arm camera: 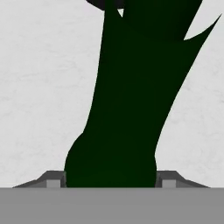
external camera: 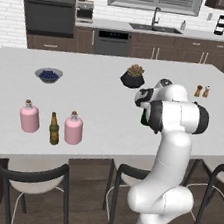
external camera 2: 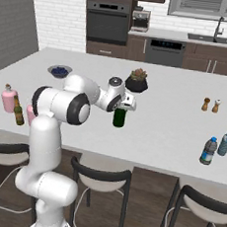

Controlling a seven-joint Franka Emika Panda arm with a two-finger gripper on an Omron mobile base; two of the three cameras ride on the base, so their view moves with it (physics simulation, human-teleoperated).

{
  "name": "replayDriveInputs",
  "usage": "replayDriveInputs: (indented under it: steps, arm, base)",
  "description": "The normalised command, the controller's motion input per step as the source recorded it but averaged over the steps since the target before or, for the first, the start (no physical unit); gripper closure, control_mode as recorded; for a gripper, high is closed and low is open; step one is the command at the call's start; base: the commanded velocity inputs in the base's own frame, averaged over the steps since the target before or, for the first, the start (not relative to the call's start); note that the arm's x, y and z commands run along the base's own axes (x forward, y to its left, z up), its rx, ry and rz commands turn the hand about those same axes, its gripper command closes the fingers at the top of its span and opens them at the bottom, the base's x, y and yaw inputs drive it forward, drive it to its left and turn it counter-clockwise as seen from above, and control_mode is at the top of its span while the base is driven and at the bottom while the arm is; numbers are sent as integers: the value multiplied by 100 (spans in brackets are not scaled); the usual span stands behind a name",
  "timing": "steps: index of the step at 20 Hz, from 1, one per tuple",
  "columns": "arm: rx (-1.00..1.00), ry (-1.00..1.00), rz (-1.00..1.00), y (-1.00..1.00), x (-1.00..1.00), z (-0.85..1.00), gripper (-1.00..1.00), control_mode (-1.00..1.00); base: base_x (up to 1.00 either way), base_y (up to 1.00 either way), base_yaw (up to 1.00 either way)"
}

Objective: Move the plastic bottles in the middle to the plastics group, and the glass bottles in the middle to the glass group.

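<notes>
My gripper [external camera 2: 121, 108] reaches over the middle of the white island and closes around a tall dark green wine bottle [external camera 2: 119, 117]. In the hand view the bottle [arm camera: 127, 109] stands between the two fingertips [arm camera: 52, 179], which press against both of its sides. From the left, only a sliver of the bottle [external camera: 144, 118] shows behind my arm. At the left stand two pink flasks [external camera: 30, 116] [external camera: 73, 128] with a brown beer bottle [external camera: 54, 128] between them. Two bluish plastic bottles [external camera 2: 209, 150] [external camera 2: 225, 142] stand at the right end.
A bowl of blueberries [external camera: 49, 75], a potted succulent [external camera: 133, 76] and two small shakers [external camera: 202, 91] sit farther back on the island [external camera: 99, 107]. Dark stools [external camera: 34, 179] line its near edge.
</notes>
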Motion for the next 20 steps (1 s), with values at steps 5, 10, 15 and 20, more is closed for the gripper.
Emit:
replayDriveInputs:
  steps: [5, 10, 15, 20]
  arm:
    - [0, -2, 6, 29, -15, 6, 100, -100]
    - [0, 0, 21, 77, -23, 21, 100, -100]
    - [0, 0, 35, 70, -1, 7, 100, -100]
    - [0, 0, 39, 47, -7, 0, 100, -100]
  base:
    - [0, 0, 0]
    - [0, 0, 0]
    - [0, 0, 0]
    - [0, 0, 0]
